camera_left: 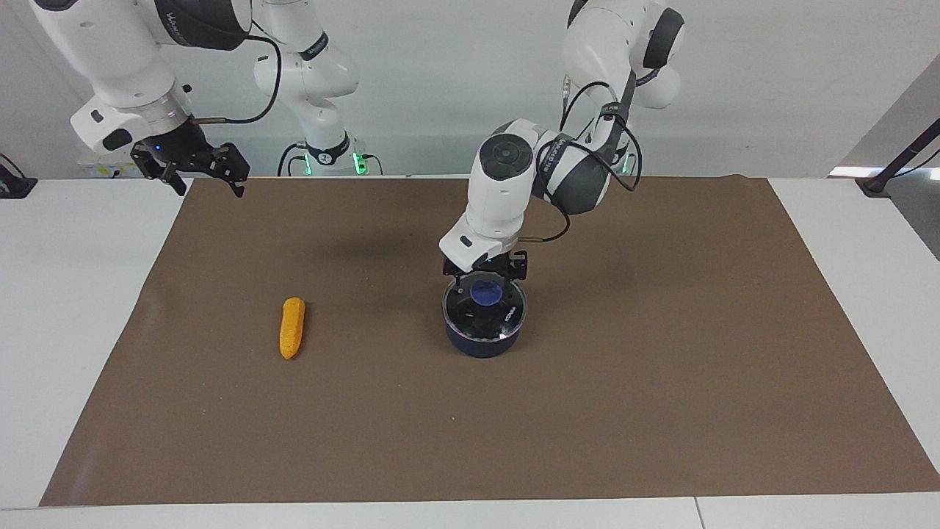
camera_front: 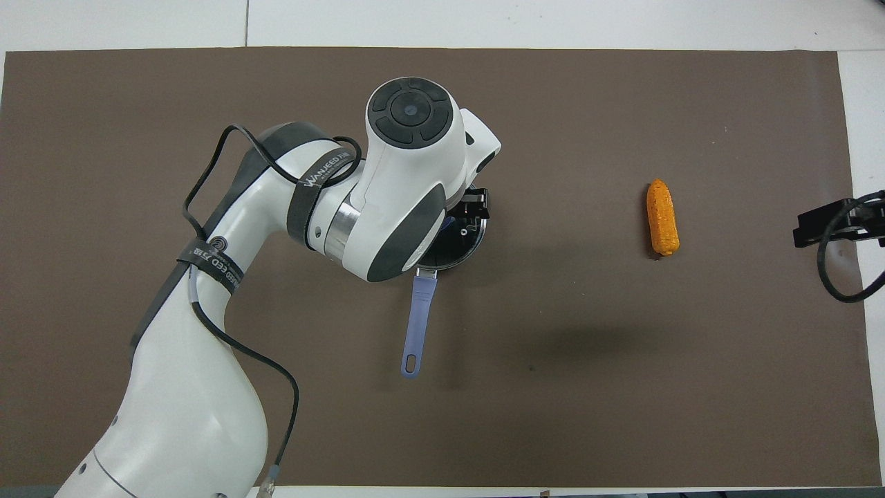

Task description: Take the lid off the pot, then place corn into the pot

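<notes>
The dark blue pot (camera_left: 481,344) stands mid-mat with the glass lid (camera_left: 461,314) on it. Its long blue handle (camera_front: 418,318) points toward the robots. My left gripper (camera_left: 485,283) is low over the lid, right at its blue knob (camera_left: 486,294). In the overhead view the left arm hides most of the lid (camera_front: 464,243) and the gripper (camera_front: 471,213). The corn (camera_left: 292,328) lies on the mat beside the pot, toward the right arm's end; it also shows in the overhead view (camera_front: 662,217). My right gripper (camera_left: 209,173) waits open and empty, raised over the mat's edge (camera_front: 830,225).
A brown mat (camera_left: 661,411) covers most of the white table (camera_left: 66,308). Nothing else lies on it. The left arm's elbow and cable hang over the mat between its base and the pot.
</notes>
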You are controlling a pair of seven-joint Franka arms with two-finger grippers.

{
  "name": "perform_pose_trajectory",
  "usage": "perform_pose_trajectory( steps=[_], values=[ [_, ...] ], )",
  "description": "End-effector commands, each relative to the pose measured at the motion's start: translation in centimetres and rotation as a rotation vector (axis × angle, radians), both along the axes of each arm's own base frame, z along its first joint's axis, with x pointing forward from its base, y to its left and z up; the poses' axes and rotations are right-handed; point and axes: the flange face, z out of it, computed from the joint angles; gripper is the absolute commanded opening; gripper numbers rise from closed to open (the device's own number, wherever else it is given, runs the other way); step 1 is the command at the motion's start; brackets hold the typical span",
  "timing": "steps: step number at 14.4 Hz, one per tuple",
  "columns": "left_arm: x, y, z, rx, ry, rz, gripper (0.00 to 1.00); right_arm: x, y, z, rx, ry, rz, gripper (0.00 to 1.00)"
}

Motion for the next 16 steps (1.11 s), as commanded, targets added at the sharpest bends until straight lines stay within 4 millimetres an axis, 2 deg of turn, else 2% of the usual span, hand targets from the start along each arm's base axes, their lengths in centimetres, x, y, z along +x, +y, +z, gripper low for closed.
perform_pose_trajectory(
  steps=[1, 5, 7, 9, 11, 12, 14, 16],
  values=[
    [0.3, -0.2, -0.7, 0.02, -0.023, 0.011, 1.0, -0.1, -0.3, 0.1, 0.026, -0.001, 0.014, 1.0],
    [0.5, 0.0, -1.7, 0.029, -0.047, 0.028, 1.0, -0.1, -0.3, 0.0, 0.026, 0.002, 0.014, 1.0],
    [0.6, -0.1, -2.3, 0.02, -0.062, 0.042, 1.0, -1.5, -0.4, 0.5, 0.033, 0.05, 0.024, 1.0],
    [0.5, 0.0, -2.4, 0.025, -0.063, 0.04, 1.0, -1.1, -0.1, 0.4, 0.039, 0.018, 0.109, 1.0],
    [0.6, 0.2, -2.5, 0.035, -0.063, 0.039, 1.0, -0.7, -0.4, 0.5, 0.034, -0.011, 0.094, 1.0],
    [0.7, 0.3, -2.5, 0.038, -0.067, 0.038, 1.0, -0.7, -0.7, 0.5, 0.035, -0.007, 0.092, 1.0],
    [0.6, 0.3, -2.5, 0.043, -0.064, 0.036, 1.0, -1.4, -2.7, 0.2, 0.038, 0.021, 0.053, 1.0],
    [0.6, 0.3, -2.5, 0.042, -0.065, 0.036, 1.0, -1.9, -3.4, -0.2, 0.042, 0.044, 0.037, 1.0]
  ],
)
